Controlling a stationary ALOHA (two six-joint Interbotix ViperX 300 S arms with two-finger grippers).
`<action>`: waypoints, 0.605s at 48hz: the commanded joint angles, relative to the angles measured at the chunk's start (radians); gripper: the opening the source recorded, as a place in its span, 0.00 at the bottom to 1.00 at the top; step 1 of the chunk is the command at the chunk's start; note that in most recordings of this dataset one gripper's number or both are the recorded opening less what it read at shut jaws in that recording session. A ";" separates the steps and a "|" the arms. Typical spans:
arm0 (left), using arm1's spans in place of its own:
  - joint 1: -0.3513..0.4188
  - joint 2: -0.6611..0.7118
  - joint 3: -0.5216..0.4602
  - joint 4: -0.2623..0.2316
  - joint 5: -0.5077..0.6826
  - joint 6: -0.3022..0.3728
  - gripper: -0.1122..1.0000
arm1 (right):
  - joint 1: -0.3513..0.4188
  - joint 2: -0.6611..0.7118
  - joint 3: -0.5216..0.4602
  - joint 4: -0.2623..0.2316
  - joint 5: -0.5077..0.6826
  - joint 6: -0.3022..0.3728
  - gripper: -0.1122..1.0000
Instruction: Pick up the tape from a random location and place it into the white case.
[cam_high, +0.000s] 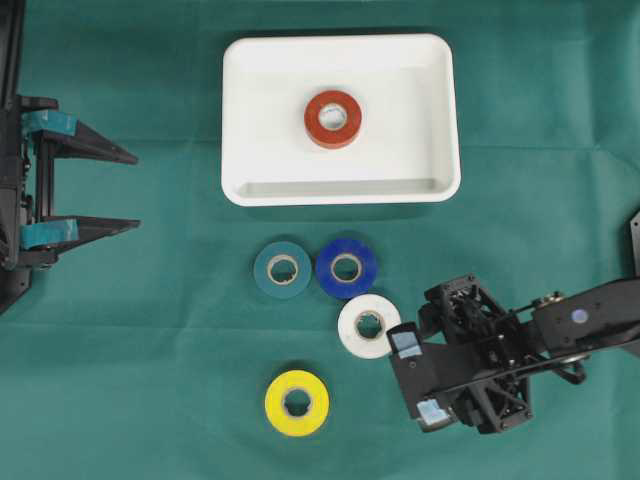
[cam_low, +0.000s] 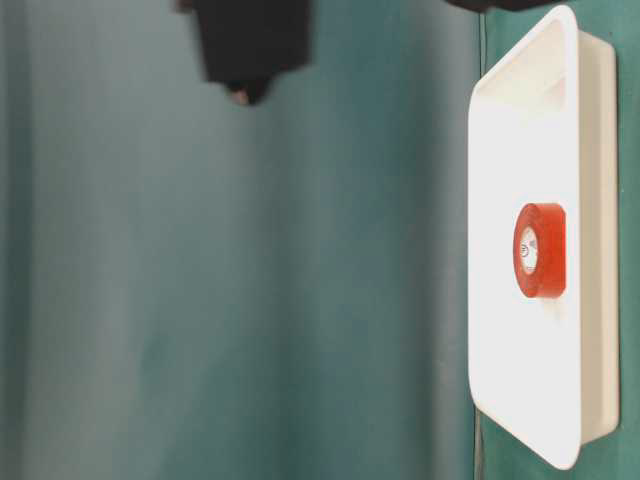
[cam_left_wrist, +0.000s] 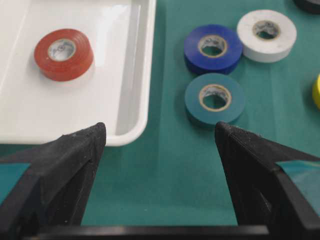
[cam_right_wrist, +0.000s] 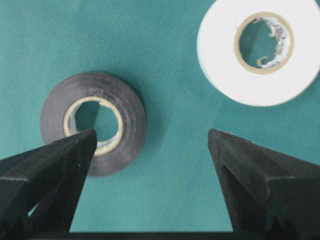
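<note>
The white case (cam_high: 340, 188) lies at the back centre with a red tape (cam_high: 318, 118) flat inside it; both also show in the left wrist view, case (cam_left_wrist: 100, 100) and red tape (cam_left_wrist: 75, 67). A black tape (cam_right_wrist: 129, 117) lies on the green cloth under my right gripper (cam_right_wrist: 152, 137), which is open; its left finger overlaps the roll's hole. In the overhead view that right gripper (cam_high: 418, 378) hides the black roll. My left gripper (cam_high: 125, 190) stands open and empty at the far left, and in its wrist view the left gripper (cam_left_wrist: 160, 130) looks past the case's corner.
In front of the case lie a teal tape (cam_high: 266, 270), a blue tape (cam_high: 327, 266), a white tape (cam_high: 350, 330) and a yellow tape (cam_high: 275, 405). The white tape (cam_right_wrist: 215, 50) is close beside the black one. Green cloth covers the table.
</note>
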 joint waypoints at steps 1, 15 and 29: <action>-0.003 0.005 -0.015 -0.002 -0.009 -0.002 0.85 | 0.011 0.006 -0.008 0.003 -0.034 0.002 0.91; -0.003 0.006 -0.015 -0.002 -0.009 -0.002 0.85 | 0.020 0.067 0.011 0.005 -0.129 0.002 0.91; -0.003 0.006 -0.015 -0.002 -0.009 -0.002 0.85 | 0.020 0.092 0.014 0.005 -0.152 0.032 0.91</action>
